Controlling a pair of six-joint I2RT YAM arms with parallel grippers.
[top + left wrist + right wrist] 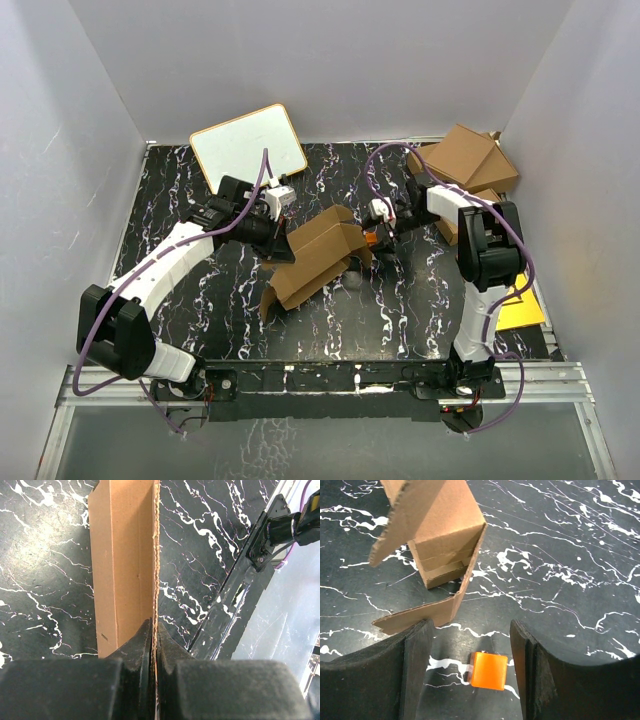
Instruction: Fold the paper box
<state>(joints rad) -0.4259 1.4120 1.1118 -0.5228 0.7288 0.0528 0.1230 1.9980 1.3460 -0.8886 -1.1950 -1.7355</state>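
Left gripper (154, 640): clamped shut on an upright wall of the paper box (122, 555). The corrugated edge runs straight out from between my pads, so the pinch is on a single panel.
Right gripper (470, 645): spread wide and holding nothing. It hangs low, just off the box's open end, on the side opposite my left pinch.
Paper box: half formed and held up off the table (400, 310) by my left gripper, between my two grippers. Its walls are partly raised and the end facing my right gripper is not closed.
Loose flap (427, 612): reaches from that open end towards one of my right fingers (415, 670). I cannot tell whether it touches the finger or stops just short.
Orange block (489, 671): sits between my right fingers, nearer to me than the box. I cannot tell whether it lies on the table or belongs to the gripper.
Step in hand: I judge it to be closing this open end, with the left anchoring and the right free to work the flap.
Doing it well: hold the left pinch firm and level so the box cannot swivel. Put a right finger flat against the flap close to its crease and swing it inward along the crease, not push at its tip.
Risk: a push at the tip would likely buckle the card or drag the box out of my left pads.
Bystanders: larger cartons (462, 160) lie well beyond the box on the right gripper's side. A whiteboard (248, 142) lies beyond it on the left's.
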